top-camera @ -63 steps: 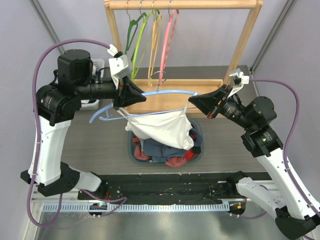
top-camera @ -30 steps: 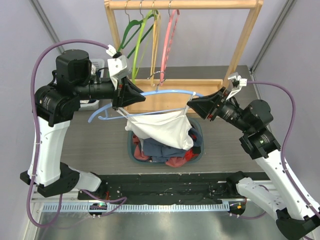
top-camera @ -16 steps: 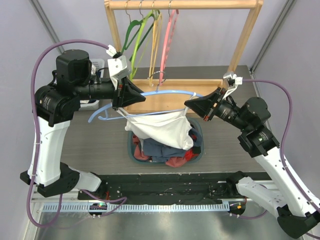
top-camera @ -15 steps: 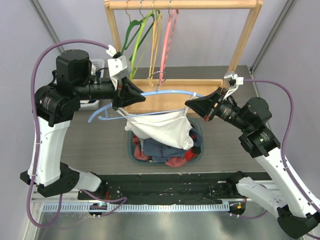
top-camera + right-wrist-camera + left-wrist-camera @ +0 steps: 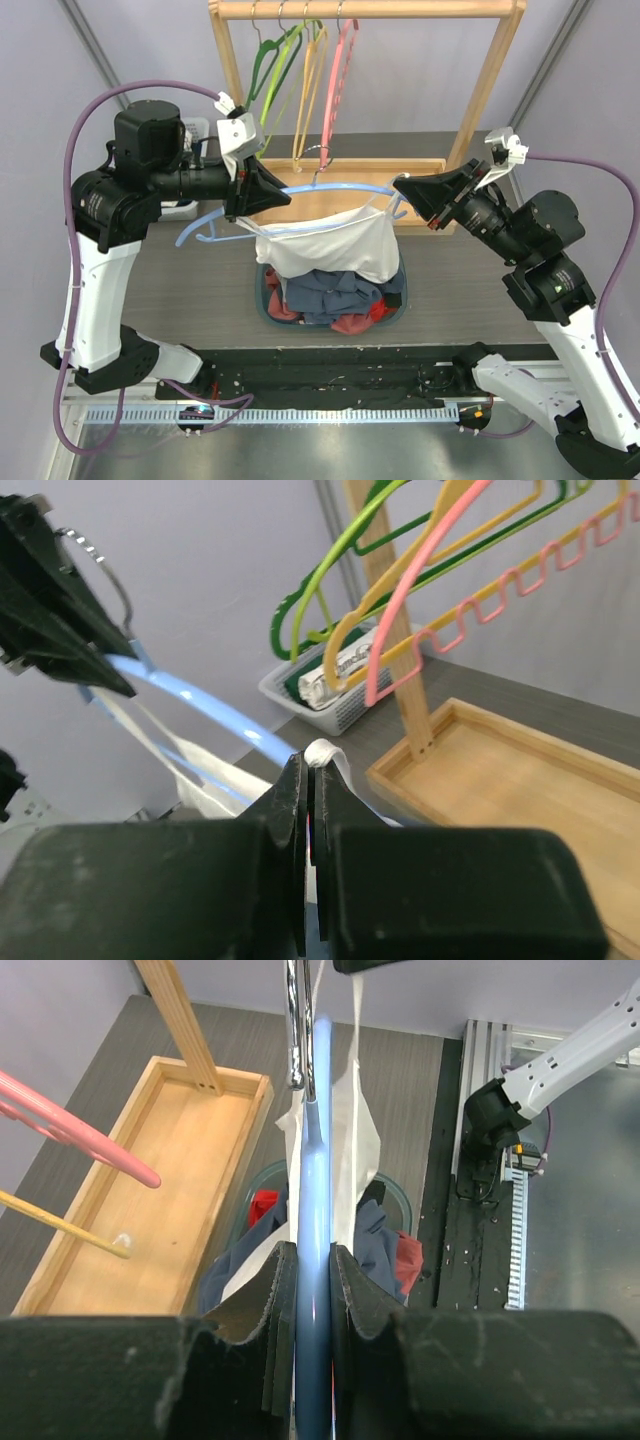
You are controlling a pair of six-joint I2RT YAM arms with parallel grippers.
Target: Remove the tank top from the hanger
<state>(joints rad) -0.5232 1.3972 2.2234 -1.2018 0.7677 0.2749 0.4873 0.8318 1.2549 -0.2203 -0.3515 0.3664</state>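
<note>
1. Hanging over the round basket [image 5: 261,300] of clothes, the white tank top [image 5: 335,245] sags from the thin blue hanger [image 5: 345,187], between both arms; the wooden rack [image 5: 480,90] stands close behind.
2. Left gripper [image 5: 312,1260] is clamped on the smooth hanger bar.
3. Right gripper [image 5: 310,770] pinches the tank top's soft strap [image 5: 325,751], just beside the hanger's end.

Left gripper [image 5: 283,196] clamps the blue hanger [image 5: 340,185]; right gripper [image 5: 398,186] pinches a strap of the white tank top [image 5: 335,245] above the laundry basket [image 5: 263,300].
</note>
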